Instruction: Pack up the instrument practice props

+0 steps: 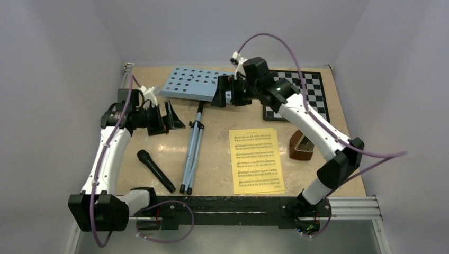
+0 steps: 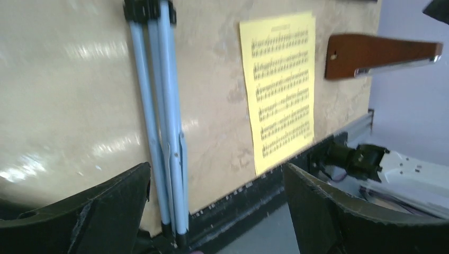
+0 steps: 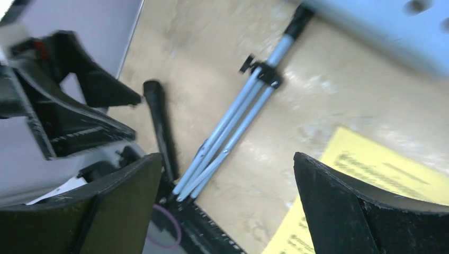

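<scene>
My left end effector [image 1: 176, 118], right end effector [image 1: 224, 92] both spread, empty; music stand [image 1: 192, 144] lies near-to-far between, tray [image 1: 189, 83] beside right.

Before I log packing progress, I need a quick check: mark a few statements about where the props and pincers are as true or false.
1. The sheet music lies between the music stand and the metronome. True.
2. The stand is standing upright. False: it lies flat, legs folded.
3. The microphone lies on the table. True.
4. The left pincer grips the microphone. False: it is open and empty.
5. The right pincer is open. True.
</scene>
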Tool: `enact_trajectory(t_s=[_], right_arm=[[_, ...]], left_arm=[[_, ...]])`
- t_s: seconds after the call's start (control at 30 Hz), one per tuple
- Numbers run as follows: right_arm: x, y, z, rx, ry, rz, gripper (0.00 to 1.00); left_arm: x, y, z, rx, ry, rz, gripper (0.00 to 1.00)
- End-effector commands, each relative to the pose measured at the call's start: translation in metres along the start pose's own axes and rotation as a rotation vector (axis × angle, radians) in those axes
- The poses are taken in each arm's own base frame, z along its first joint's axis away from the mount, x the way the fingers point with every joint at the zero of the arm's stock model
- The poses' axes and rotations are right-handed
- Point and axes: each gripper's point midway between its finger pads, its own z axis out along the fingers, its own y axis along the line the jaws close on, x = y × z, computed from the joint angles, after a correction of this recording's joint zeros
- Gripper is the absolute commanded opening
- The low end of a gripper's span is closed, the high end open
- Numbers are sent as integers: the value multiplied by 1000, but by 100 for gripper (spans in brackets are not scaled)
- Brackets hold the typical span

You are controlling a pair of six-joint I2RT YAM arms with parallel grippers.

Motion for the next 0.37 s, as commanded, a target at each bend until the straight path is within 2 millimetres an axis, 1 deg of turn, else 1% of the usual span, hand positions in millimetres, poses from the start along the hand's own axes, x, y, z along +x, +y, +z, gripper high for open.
enact_trajectory(t_s=[0.0, 0.07, 0.13, 0.17, 0.2, 0.33], right_arm=[[-34, -23, -88, 259, -116, -166, 99], [-57, -30, -128, 325, -228, -193, 99], [-70, -39, -160, 391, -305, -199, 99], [-74, -41, -169, 410, -321, -210, 99], [-75, -42, -176, 415, -320, -235, 99], [-82, -49, -196, 472, -397, -271, 99]], left_arm=[[-70, -28, -53, -100, -254, 242, 99], [-102, -38, -75, -154, -352, 328, 99], [-129, -44, -91, -207, -423, 387, 99], [-142, -49, -101, -224, -462, 414, 99], [-150, -50, -105, -241, -485, 428, 99], [-171, -54, -113, -268, -553, 461, 99]])
